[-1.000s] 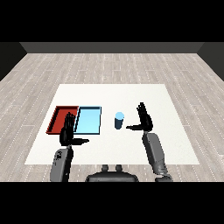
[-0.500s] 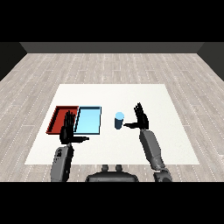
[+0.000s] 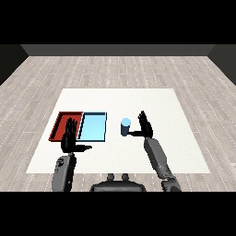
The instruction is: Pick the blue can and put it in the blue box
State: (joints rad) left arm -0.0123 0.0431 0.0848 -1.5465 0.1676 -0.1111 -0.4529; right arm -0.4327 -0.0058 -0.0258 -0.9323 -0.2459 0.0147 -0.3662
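White table [image 3: 175, 138]: smooth, matt top. Floor [image 3: 115, 69]: pale wood planks with visible grain. Red tray [image 3: 59, 123] and light blue tray [image 3: 102, 126]: smooth, plastic-like, flat colour. Blue can [image 3: 125, 128]: smooth, matt wall with paler top. Hands, left [image 3: 70, 138] and right [image 3: 145, 125]: matt black. Forearms [image 3: 156, 156]: smooth grey casing with a slight sheen.

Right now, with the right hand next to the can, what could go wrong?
1. The right hand is open beside the upright blue can; closing in could tip it before the fingers curl round.
2. The left hand hovers at the near edge of the red tray and blue tray, close to the placement path.
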